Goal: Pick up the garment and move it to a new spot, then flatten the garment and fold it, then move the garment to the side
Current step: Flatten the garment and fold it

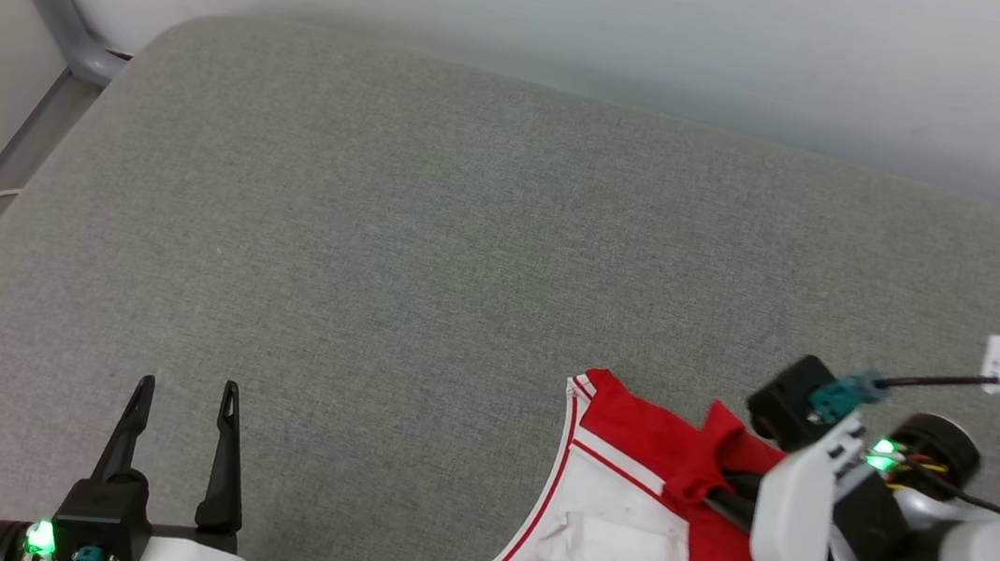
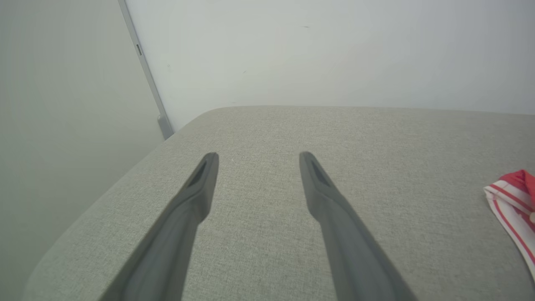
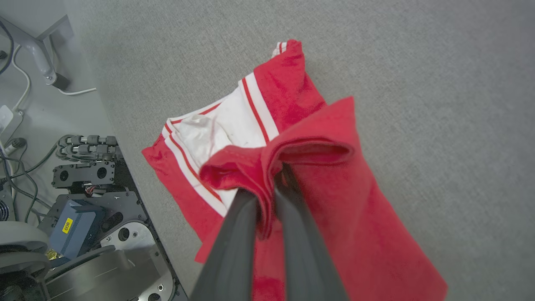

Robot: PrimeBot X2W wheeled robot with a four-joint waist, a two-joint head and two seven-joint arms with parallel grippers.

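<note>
1. Far left, at 7 o'clock in the head view: left gripper point(image 1: 188, 384), hovering low over the grey padded surface point(image 1: 429, 244), fingers pointing toward 12 o'clock.
2. Jaws of that gripper wide apart, holding nothing and touching nothing. Bare surface visible between the fingertips in the left wrist view point(image 2: 259, 155).
3. Centre of the head view: open surface, plenty of room for a new spot.
4. Toward 5 o'clock in the head view: garment point(image 1: 627, 483), crumpled near the surface's near edge, one white panel with striped trim facing up. Letters and number hidden in the folds.
5. Far right, at 4 o'clock: right gripper point(image 3: 271, 188), jaws pinched nearly together on a bunched red fold of the garment. Fingertips buried in the cloth, seen in the right wrist view. Pinched fold raised well clear of the surface, most of the cloth lying on the surface.
6. Judged progress: early, first step in hand. Grasp made, fold already lifted.
7. Left to do: carrying to a new spot, flattening, folding, moving aside. Likely need for the idle left gripper once spreading begins.
</note>
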